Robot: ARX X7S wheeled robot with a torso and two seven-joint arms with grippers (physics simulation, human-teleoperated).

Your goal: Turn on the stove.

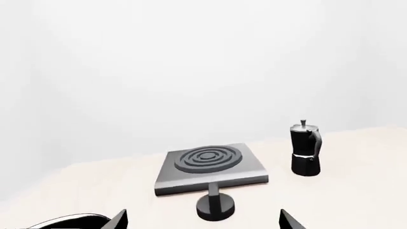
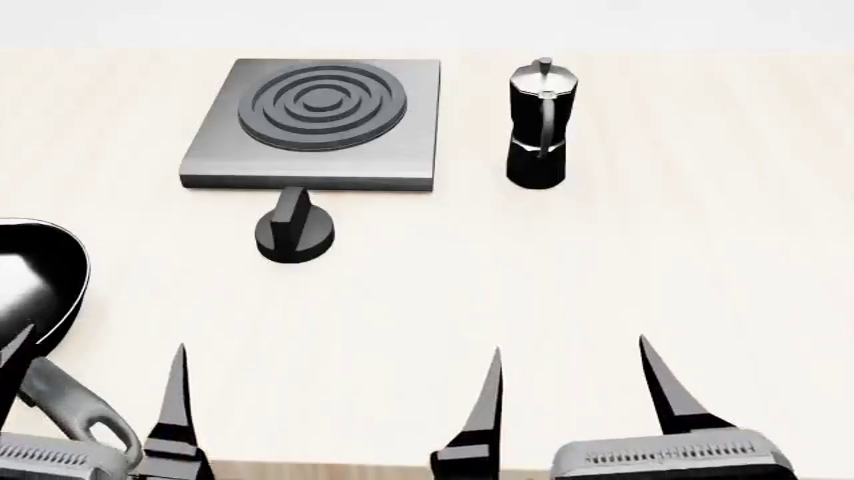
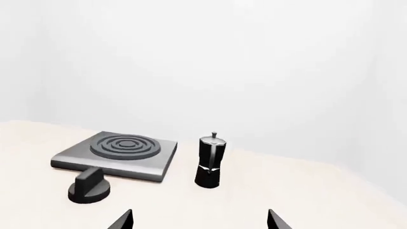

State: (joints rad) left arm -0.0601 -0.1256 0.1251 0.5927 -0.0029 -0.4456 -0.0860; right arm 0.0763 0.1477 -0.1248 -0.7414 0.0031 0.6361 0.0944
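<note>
The flat square brushed-grey stove (image 2: pixel 316 125) lies on the pale surface (image 2: pixel 601 270), its round black knob (image 2: pixel 294 233) just before it, well apart from me. My left gripper (image 2: pixel 87 400) and right gripper (image 2: pixel 574 400) hang spread and empty.

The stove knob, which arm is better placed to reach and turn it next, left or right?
Probably the left. In the head view the knob sits on the left side of the table, nearer the left gripper than the right gripper. In the left wrist view it lies almost centred between the open fingers.
</note>
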